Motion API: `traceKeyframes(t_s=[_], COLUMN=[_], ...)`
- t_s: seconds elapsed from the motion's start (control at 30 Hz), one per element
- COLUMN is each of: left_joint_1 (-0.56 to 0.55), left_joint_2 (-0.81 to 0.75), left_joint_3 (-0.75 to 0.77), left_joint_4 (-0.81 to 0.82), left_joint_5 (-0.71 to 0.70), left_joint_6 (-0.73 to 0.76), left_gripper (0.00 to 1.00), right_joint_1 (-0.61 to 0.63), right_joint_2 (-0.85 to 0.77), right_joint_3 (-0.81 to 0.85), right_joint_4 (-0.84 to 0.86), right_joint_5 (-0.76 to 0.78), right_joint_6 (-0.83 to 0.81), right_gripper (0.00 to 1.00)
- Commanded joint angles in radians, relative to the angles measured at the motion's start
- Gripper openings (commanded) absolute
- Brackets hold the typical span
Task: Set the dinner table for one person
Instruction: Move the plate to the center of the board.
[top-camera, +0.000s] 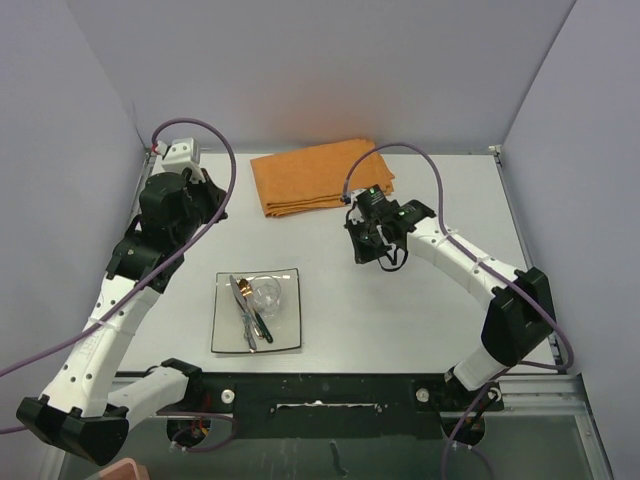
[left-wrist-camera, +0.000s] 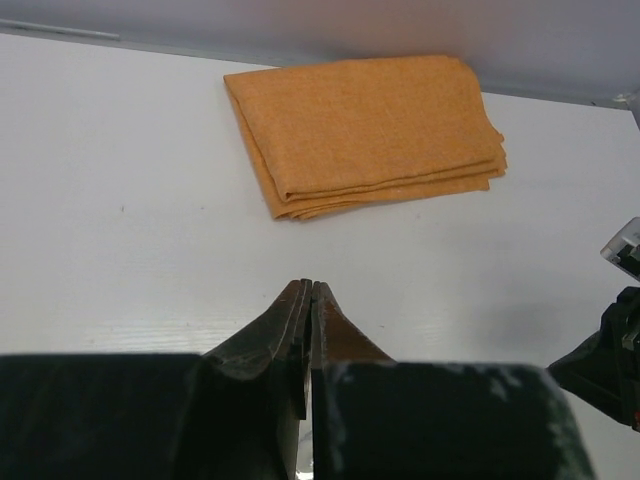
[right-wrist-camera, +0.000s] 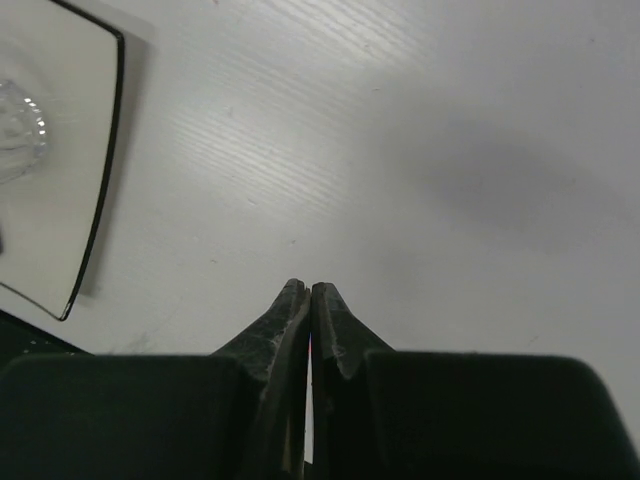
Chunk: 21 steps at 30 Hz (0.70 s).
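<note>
The dinner table (top-camera: 400, 300) is a wide white-grey top. A folded orange cloth (top-camera: 320, 176) lies at its far middle and shows in the left wrist view (left-wrist-camera: 370, 130). A square white plate (top-camera: 285, 335) sits near the front left, with a clear glass (top-camera: 264, 293) and cutlery (top-camera: 248, 312) lying on it; its edge shows in the right wrist view (right-wrist-camera: 95, 220). My left gripper (left-wrist-camera: 308, 287) is shut and empty above the table's left side. My right gripper (right-wrist-camera: 308, 289) is shut and empty above the middle, right of the plate (top-camera: 375, 250).
Grey walls close in the table at the back and both sides. A black rail (top-camera: 330, 385) with the arm bases runs along the near edge. Purple cables (top-camera: 225, 160) loop from both arms.
</note>
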Motion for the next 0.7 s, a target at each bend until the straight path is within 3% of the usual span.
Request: traceKeyframes(t_s=[0.0, 0.17, 0.4, 0.5, 0.67], left_joint_1=[-0.007, -0.011, -0.015, -0.016, -0.017], left_joint_2=[-0.015, 0.000, 0.017, 0.021, 0.020], left_joint_3=[0.018, 0.026, 0.041, 0.044, 0.046], left_joint_4=[0.004, 0.006, -0.002, -0.003, -0.008], left_joint_5=[-0.013, -0.003, 0.003, 0.004, -0.001], left_joint_6=[0.012, 0.013, 0.021, 0.029, 0.042], left_gripper=[0.02, 0.11, 0.53, 0.72, 0.77], right_joint_1=[0.003, 0.009, 0.026, 0.038, 0.036], right_joint_2=[-0.044, -0.010, 0.094, 0.148, 0.187], right_joint_3=[-0.014, -0.025, -0.006, 0.010, -0.004], right_joint_4=[0.085, 0.118, 0.150, 0.157, 0.267], right_joint_5=[-0.225, -0.312, -0.390, -0.392, -0.463], right_joint_6=[-0.029, -0.019, 0.002, 0.004, 0.027], right_gripper=[0.02, 0.12, 0.54, 0.60, 0.63])
